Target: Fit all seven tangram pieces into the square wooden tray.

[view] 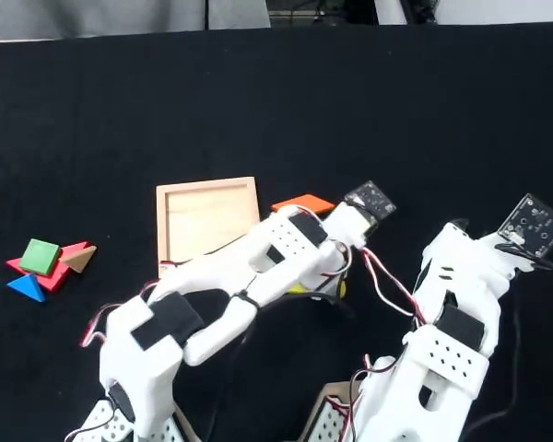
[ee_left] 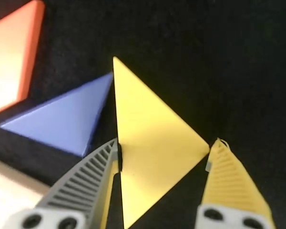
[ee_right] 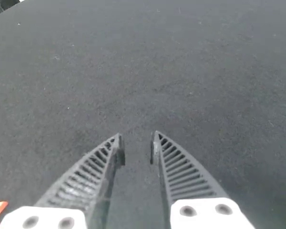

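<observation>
**Corner grip could let the triangle twist**

High view: the tray point(view: 207, 216) shows bare wood.

Left wrist view: the left claw point(ee_left: 165, 147) pinches the yellow triangle point(ee_left: 148, 114) by an edge and a corner. The triangle could pivot out or shove the touching blue triangle point(ee_left: 62, 121).

Right wrist view: the right claw point(ee_right: 136, 149) hangs slightly spread and empty.

High camera above both arms, down over the whole table point(view: 258, 110); wrist cameras close over it, orange piece point(view: 303, 203) common to high and left.
</observation>
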`<control>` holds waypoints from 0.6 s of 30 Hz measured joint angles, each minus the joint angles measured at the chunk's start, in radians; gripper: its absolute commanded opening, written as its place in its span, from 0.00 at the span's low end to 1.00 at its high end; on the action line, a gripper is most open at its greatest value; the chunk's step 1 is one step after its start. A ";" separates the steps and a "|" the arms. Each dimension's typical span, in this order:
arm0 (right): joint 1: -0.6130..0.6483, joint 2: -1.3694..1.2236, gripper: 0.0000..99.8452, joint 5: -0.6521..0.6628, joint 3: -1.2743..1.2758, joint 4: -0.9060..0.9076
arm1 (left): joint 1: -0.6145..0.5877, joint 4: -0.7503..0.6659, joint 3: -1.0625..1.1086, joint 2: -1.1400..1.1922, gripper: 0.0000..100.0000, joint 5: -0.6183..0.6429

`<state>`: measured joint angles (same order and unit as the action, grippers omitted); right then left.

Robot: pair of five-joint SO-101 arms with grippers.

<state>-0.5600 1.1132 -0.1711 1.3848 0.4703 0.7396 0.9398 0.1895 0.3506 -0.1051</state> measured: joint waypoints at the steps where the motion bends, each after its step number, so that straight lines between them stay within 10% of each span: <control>1: 0.000 0.000 0.10 0.000 0.000 0.000 | -0.006 0.003 0.011 -0.020 0.17 -0.003; 18: 0.000 0.000 0.10 0.000 0.000 -0.060 | -0.344 0.052 0.126 -0.485 0.17 0.146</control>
<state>-0.5600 1.1132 -0.1711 1.3848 0.4104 0.3959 0.9920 0.3153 -0.1343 0.0407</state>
